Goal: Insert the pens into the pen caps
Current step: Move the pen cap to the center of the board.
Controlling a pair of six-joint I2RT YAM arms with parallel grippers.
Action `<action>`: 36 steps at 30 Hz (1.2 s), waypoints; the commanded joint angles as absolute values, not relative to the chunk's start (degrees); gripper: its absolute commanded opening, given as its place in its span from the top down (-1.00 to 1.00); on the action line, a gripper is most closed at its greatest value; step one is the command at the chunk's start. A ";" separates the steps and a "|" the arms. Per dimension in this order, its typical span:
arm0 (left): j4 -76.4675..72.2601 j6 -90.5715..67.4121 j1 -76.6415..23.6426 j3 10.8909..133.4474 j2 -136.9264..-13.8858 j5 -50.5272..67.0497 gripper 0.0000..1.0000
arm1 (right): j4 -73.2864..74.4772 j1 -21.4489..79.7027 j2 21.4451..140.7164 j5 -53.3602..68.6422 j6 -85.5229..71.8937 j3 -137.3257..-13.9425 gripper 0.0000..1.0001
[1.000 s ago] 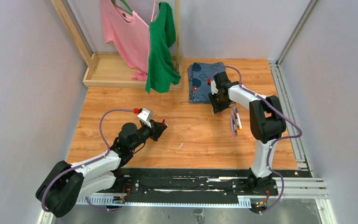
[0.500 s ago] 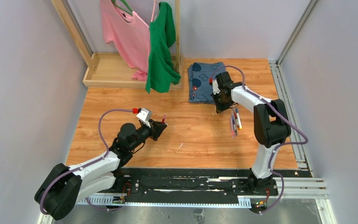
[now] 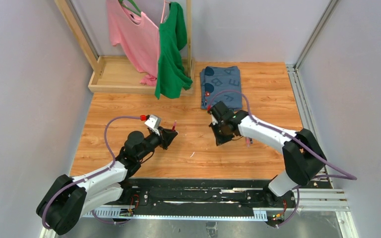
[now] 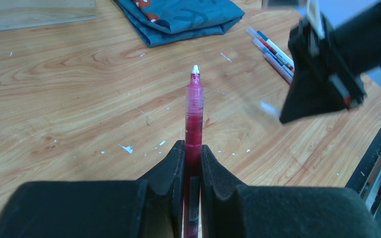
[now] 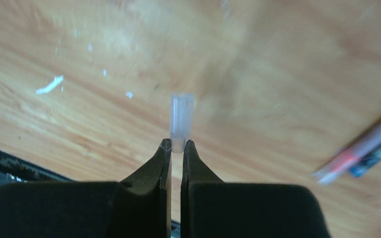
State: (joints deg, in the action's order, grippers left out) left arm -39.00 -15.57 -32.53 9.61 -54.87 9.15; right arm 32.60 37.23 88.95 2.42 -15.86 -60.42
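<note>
The left gripper [image 4: 192, 148] is clamping one dark red pen [image 4: 194, 109] between its two fingers. The pen is pointing forward, away from the wrist, with its white tip bare, and it is hanging above the wooden table [image 3: 129, 109] without touching it.

The right gripper [image 5: 177, 145] is pinching one small clear cap [image 5: 181, 119] by its end. Its fingers are standing almost together, and most of the cap is sticking out beyond the fingertips, above the wood. In the left wrist view this gripper is hovering to the right of the pen tip, apart from it.

Four more pens [image 4: 273, 52], as far as I can count, are lying side by side on the table, beyond the right gripper. They are touching or nearly touching each other. One white sliver [image 4: 126, 148] is lying on the wood near the held pen.

One folded blue cloth [image 3: 221, 82] is resting at the far side. Two shirts, one pink [image 3: 129, 34] and one green [image 3: 171, 49], are hanging on a wooden rack [image 3: 114, 74] at the far left.
</note>
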 commanded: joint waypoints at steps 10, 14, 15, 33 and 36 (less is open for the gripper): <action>-41.27 -15.92 -32.17 9.05 -53.70 8.64 1.00 | 33.32 50.52 96.58 -2.57 -33.37 -57.56 0.91; -41.03 -15.82 -32.17 9.04 -53.33 8.52 0.99 | 33.06 50.66 98.50 -0.95 -32.98 -58.67 0.61; -40.92 -15.82 -32.17 8.98 -53.23 8.52 1.00 | 33.05 50.63 98.80 -0.95 -32.62 -59.01 0.56; -40.44 -15.98 -32.17 8.79 -51.85 8.69 1.00 | 37.91 50.14 103.18 -6.07 -28.92 -64.40 0.60; -40.43 -16.29 -32.17 8.79 -51.69 9.30 1.00 | 37.71 49.54 102.18 -5.91 -29.35 -63.18 0.88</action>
